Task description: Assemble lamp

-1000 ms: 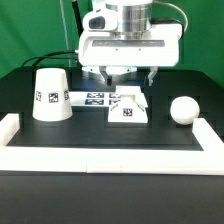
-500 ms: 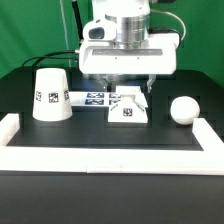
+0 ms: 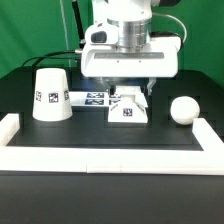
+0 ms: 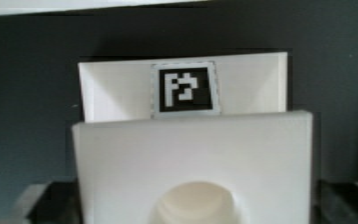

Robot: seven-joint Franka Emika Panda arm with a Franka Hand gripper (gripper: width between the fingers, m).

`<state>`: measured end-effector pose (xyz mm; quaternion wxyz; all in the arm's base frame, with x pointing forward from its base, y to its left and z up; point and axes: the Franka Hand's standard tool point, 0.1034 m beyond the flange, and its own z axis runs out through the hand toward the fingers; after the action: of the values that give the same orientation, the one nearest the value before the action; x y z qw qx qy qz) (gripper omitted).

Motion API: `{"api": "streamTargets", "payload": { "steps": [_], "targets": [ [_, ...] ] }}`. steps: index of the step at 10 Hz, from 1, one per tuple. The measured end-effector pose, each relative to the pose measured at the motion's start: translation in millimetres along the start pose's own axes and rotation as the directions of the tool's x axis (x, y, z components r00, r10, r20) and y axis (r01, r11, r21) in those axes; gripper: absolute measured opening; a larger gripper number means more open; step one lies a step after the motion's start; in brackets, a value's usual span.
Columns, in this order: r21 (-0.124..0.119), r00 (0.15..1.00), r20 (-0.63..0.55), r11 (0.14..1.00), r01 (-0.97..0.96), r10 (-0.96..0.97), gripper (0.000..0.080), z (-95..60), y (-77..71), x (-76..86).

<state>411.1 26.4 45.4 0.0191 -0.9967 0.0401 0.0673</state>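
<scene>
The lamp base [image 3: 128,110] with a raised top lies on the black table, tag on its front. My gripper [image 3: 129,93] hangs straight over it, open, with one finger [image 3: 108,94] on each side of the base's raised top. In the wrist view the base [image 4: 194,150] fills the middle, with its round socket [image 4: 194,205] and a tag [image 4: 183,88]; the dark fingers [image 4: 39,205] stand off both sides and do not touch it. The cup-shaped shade [image 3: 51,94] stands at the exterior view's left. The round bulb [image 3: 183,110] lies at the right.
The marker board [image 3: 92,98] lies flat between the shade and the base, just behind the base. A low white border rail [image 3: 110,156] runs along the front and up both sides of the table.
My gripper has come down toward the base, and its fingers now reach beside the base's top. The shade, bulb and base have not moved.
</scene>
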Motion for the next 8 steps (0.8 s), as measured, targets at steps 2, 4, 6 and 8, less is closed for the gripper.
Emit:
{"api": "streamTargets", "payload": {
  "steps": [2,4,6,8],
  "targets": [
    [0.000,1.000,0.000,1.000,0.000,0.000,0.0532,0.0,0.0,0.0],
    [0.000,1.000,0.000,1.000,0.000,0.000,0.0533,0.0,0.0,0.0],
    [0.000,1.000,0.000,1.000,0.000,0.000,0.0533,0.0,0.0,0.0],
    [0.003,1.000,-0.006,1.000,0.010,-0.010,0.0534,-6.5,-2.2,11.9]
  ]
}}
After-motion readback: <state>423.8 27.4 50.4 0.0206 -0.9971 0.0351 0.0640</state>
